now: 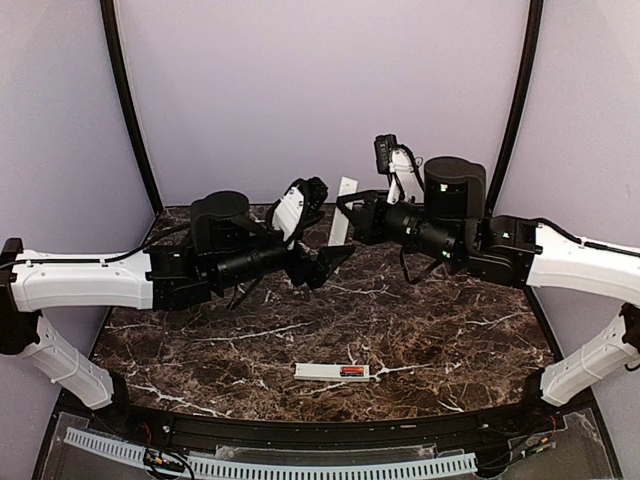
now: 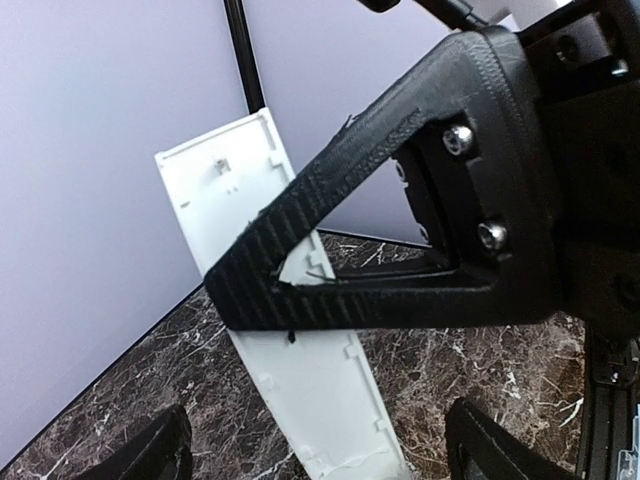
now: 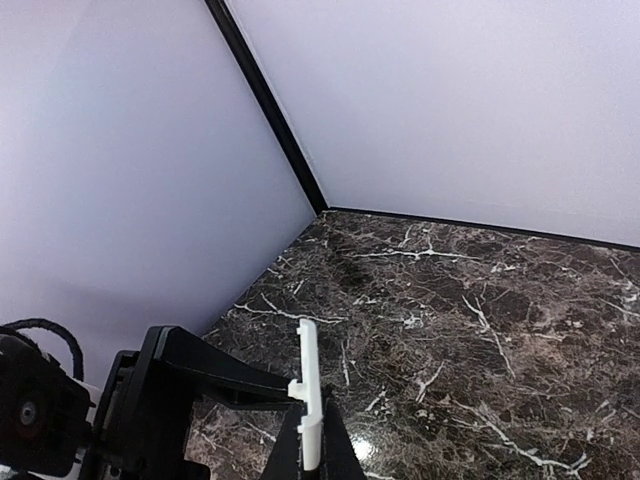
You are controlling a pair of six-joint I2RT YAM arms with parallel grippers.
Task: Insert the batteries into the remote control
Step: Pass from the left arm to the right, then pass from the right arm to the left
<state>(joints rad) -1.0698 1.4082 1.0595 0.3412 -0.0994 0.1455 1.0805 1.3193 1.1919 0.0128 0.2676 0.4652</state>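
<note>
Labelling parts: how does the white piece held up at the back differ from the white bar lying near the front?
The cover plate is pinched upright in the air by the right claw; the remote control lies flat on the table. The cover plate is bare, showing its clips; the remote control holds a red battery. Both are slim, white and elongated.

From above, the lower part of the plate (image 1: 345,200) is lost behind the left gripper, so I can't see the contact there. On my left wrist feed a right finger (image 2: 400,180) crosses the plate. The bottom edge of that feed cuts off the plate's lower end and the left fingers (image 2: 150,450). The right wrist feed gives me the plate edge-on, its foot cropped. The remote (image 1: 315,370) and red battery (image 1: 351,371) are too small: I can't tell how the battery sits.
</note>
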